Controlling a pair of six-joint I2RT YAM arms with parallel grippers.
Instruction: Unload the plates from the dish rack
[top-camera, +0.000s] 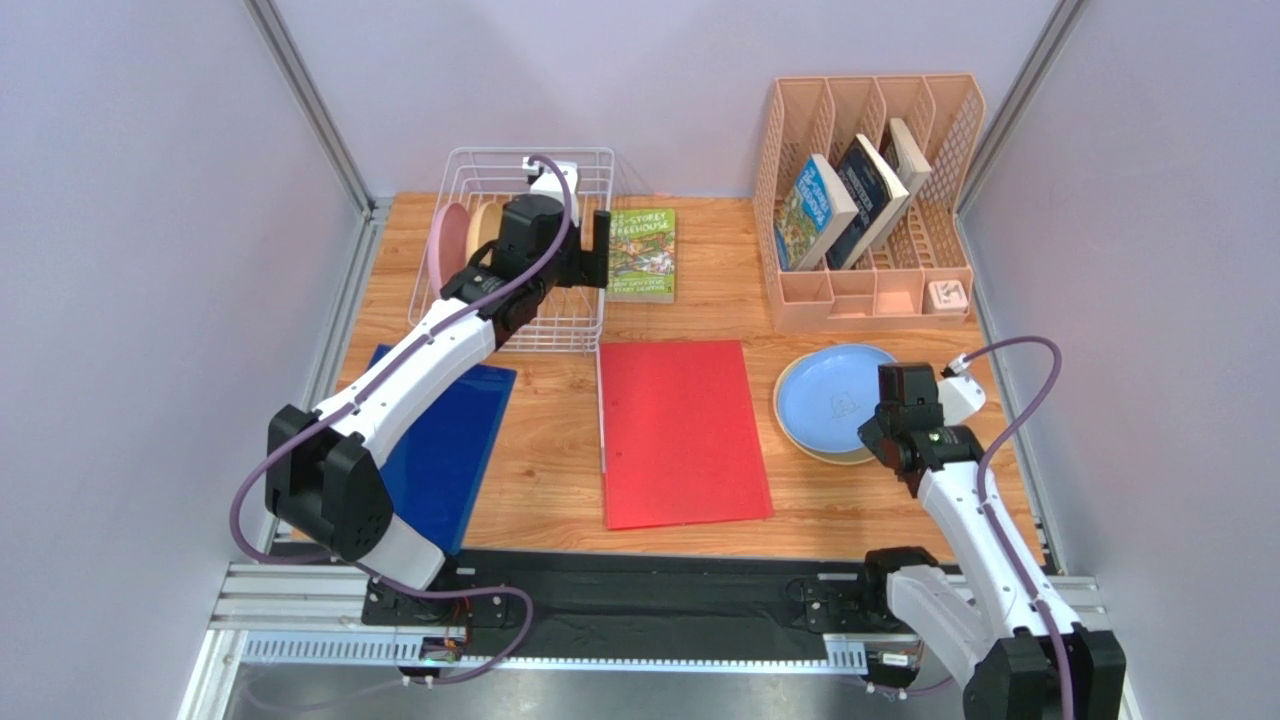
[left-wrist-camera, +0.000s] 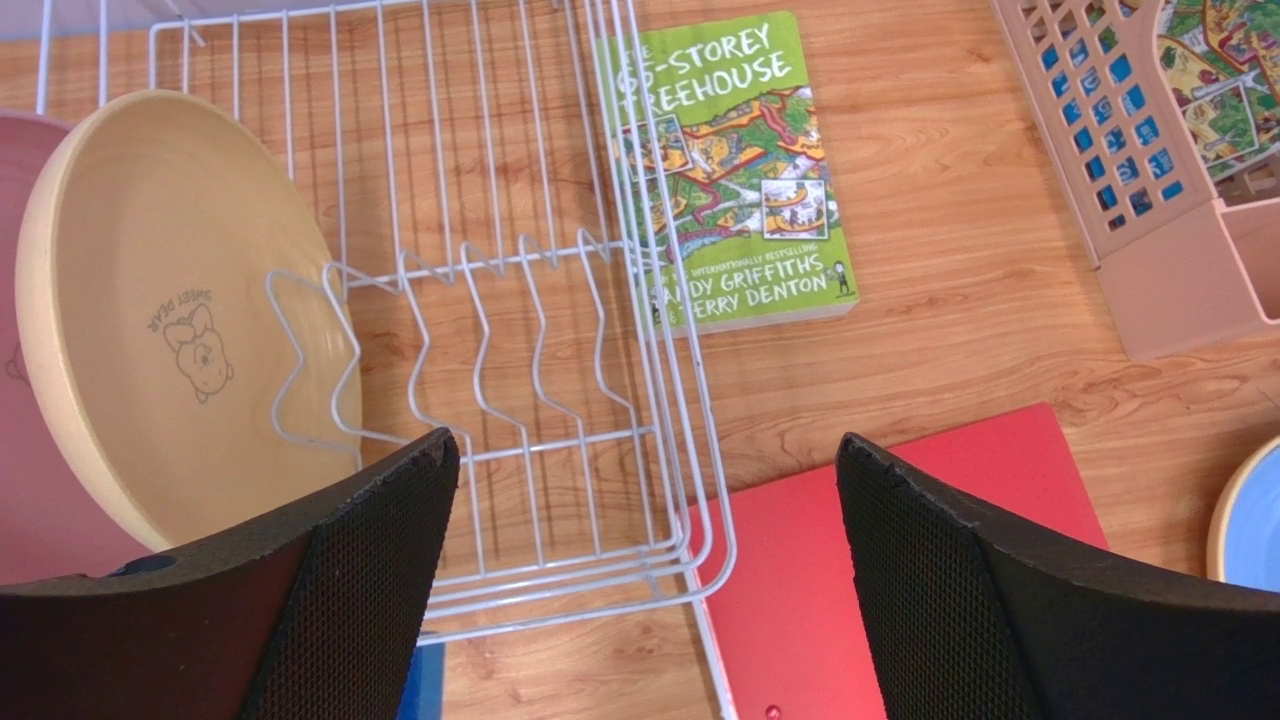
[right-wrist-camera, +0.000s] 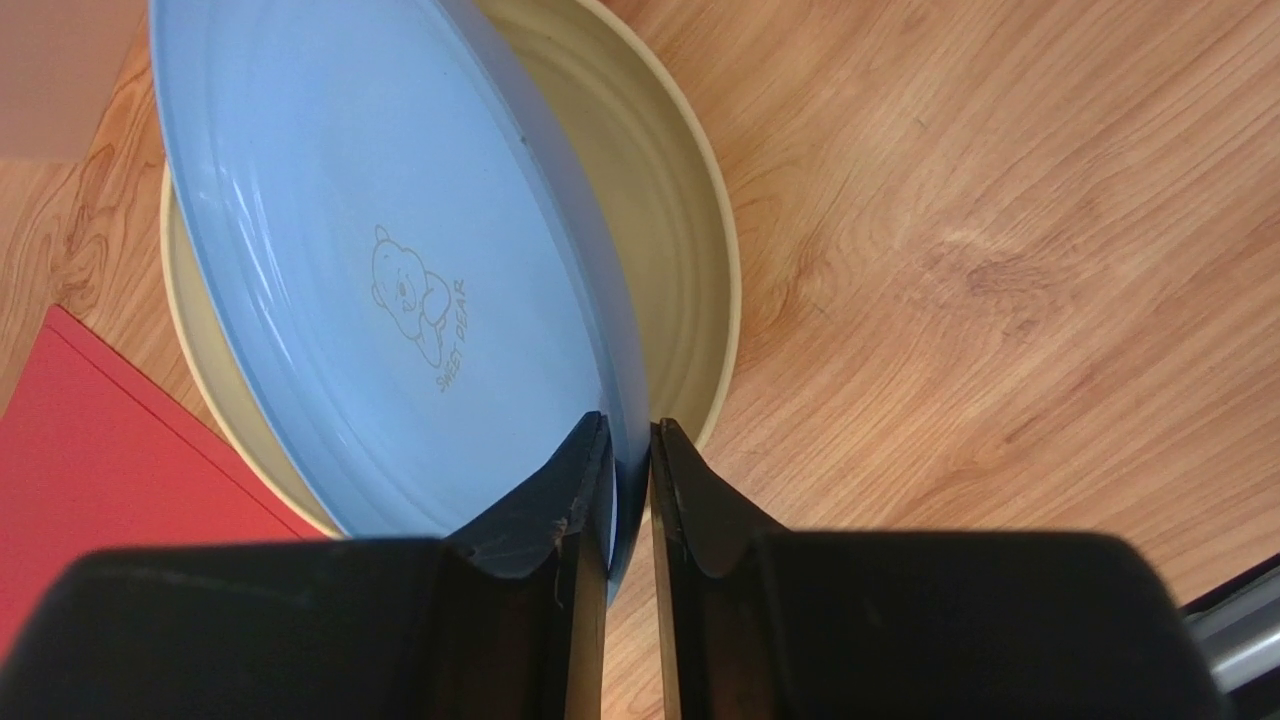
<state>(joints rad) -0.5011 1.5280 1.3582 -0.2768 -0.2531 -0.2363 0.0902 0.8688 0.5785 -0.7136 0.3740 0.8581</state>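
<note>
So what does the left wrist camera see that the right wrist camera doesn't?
Left wrist only: the dish rack holding a pale yellow plate and a pink plate, a green book, the peach organizer. Right wrist only: the right gripper astride the rim of the light blue plate. Both: the red folder, wooden table, and that plate, just an edge in the left view.
</note>
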